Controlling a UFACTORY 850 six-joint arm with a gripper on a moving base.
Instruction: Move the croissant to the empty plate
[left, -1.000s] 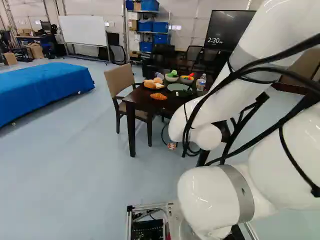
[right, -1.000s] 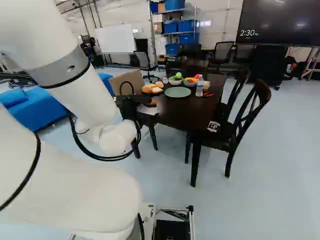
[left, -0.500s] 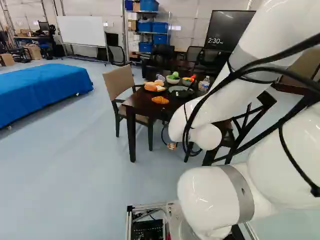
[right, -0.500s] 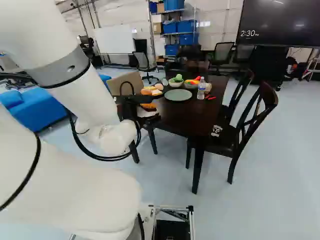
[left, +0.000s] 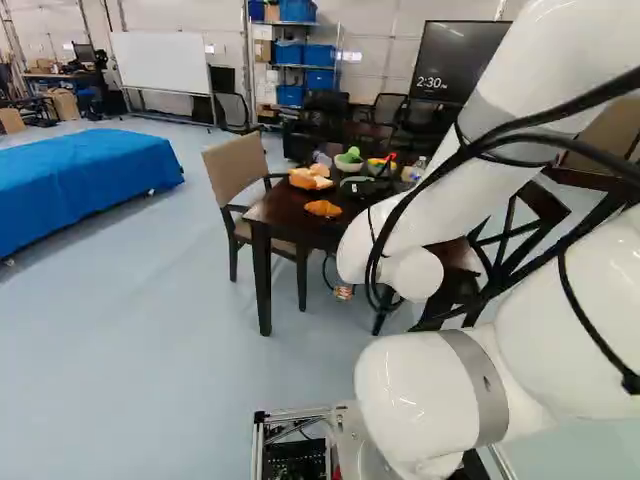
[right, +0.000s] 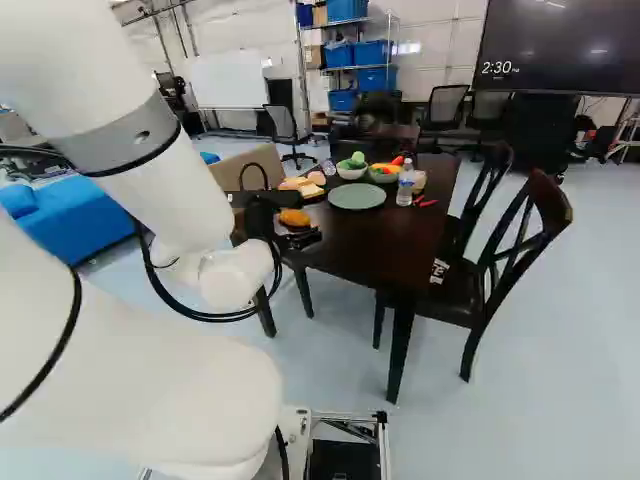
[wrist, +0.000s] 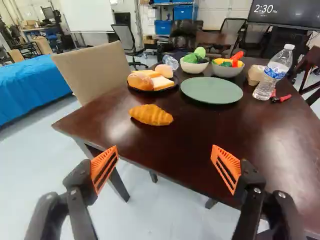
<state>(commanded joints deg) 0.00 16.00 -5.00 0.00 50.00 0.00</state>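
Dark wood table (wrist: 195, 145): croissant (wrist: 151, 115) on its left side, nearer than the green plate (wrist: 212, 90). Right of that, a bottle (wrist: 275, 72) with a blue-and-white label; far right, a screen (wrist: 287, 12) with white digits. The gripper (right: 318, 214) has its fingers spread wide, holding nothing.

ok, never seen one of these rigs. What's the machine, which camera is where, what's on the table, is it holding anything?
It's a white robot arm on a moving base, ending in a black gripper with orange pads. Two views come from cameras on the base, behind the arm, one to each side; the third is from its wrist, looking along the gripper.

On the dark table lie a croissant, a bare green plate, a dark plate of bread, two bowls of colourful food and a water bottle. The gripper is open, holding nothing.
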